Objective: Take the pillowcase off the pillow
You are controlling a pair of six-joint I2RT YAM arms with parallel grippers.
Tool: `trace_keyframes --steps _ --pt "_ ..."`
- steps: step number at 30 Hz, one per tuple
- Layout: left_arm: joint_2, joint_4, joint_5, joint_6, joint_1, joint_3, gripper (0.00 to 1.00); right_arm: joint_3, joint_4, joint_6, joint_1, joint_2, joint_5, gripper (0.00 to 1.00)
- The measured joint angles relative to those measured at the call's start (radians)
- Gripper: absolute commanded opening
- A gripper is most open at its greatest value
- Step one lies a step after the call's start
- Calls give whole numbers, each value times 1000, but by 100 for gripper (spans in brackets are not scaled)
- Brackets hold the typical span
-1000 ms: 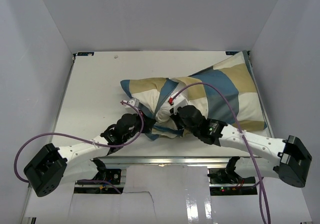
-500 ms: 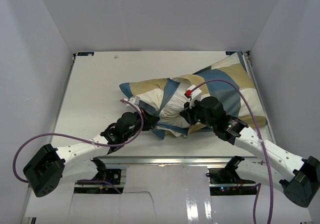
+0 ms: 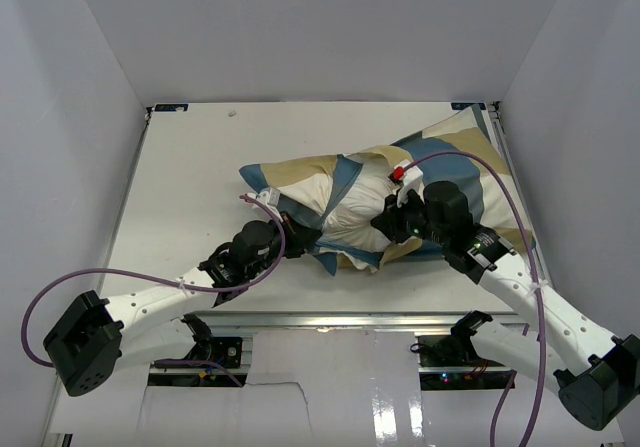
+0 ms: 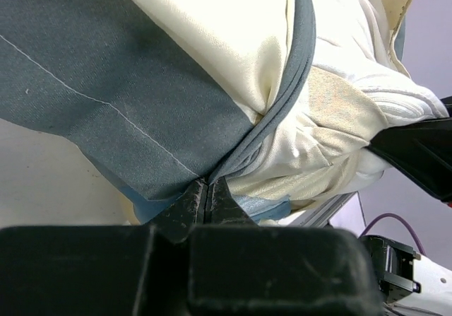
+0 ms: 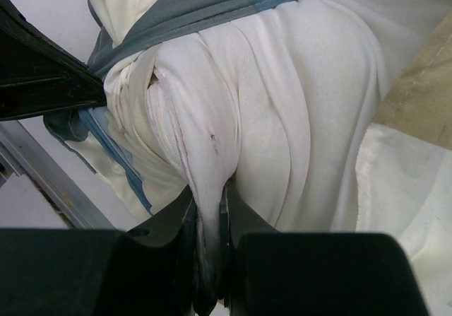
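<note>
The pillowcase [image 3: 290, 179], in blue, tan and cream blocks, lies across the middle and right of the table. The white pillow [image 3: 352, 212] bulges out of its open near side. My left gripper [image 3: 290, 239] is shut on the pillowcase's blue edging [image 4: 282, 111] at the opening's left. My right gripper [image 3: 385, 225] is shut on a bunched fold of the pillow [image 5: 212, 189] and holds it stretched out to the right of the opening. The pillowcase edge [image 5: 212, 5] crosses above that fold.
The white table [image 3: 190, 167] is walled by white panels at left, back and right. A metal rail [image 3: 340, 319] runs along the near edge. Purple cables [image 3: 140, 279] trail from both arms.
My right gripper has moved right and away with the pillow fold, drawing more white pillow out of the opening. My left gripper has kept its hold and shifted slightly right.
</note>
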Motion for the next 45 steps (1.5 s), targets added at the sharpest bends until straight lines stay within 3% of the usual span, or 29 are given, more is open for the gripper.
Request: trace_keyframes --steps 9,10,11,13,16,23,24,25,26,28,32,37,42,45 --pt "0 -12 -3 3 0 -2 0 30 -17 17 -56 28 -172 9" --pt "3 -16 -6 4 0 -2 0 26 -10 18 -60 34 -188 18" --pt "10 -19 -10 5 0 -2 0 21 -2 18 -64 40 -208 33" --pt "19 -33 -21 11 1 -2 0 13 14 23 -69 45 -235 38" --pt "32 -88 -66 29 19 -13 0 13 51 23 -90 43 -247 8" --pt "43 -177 -124 50 36 -28 0 13 111 35 -116 47 -243 8" --pt "43 -180 -127 51 36 -28 0 10 123 35 -116 47 -245 11" --pt "43 -181 -130 53 36 -28 0 7 130 37 -116 47 -251 43" --pt "43 -180 -130 54 36 -28 0 3 137 45 -115 46 -258 58" --pt "45 -177 -130 56 36 -28 0 -9 150 42 -101 42 -267 78" --pt "61 -165 -127 57 36 -28 0 -20 160 34 -6 35 -224 88" --pt "72 -156 -122 57 37 -29 0 -25 192 13 253 54 -96 95" --pt "72 -153 -120 57 39 -30 0 -24 235 -4 389 182 45 97" --pt "71 -154 -118 57 39 -32 0 -24 261 -13 428 256 135 91"
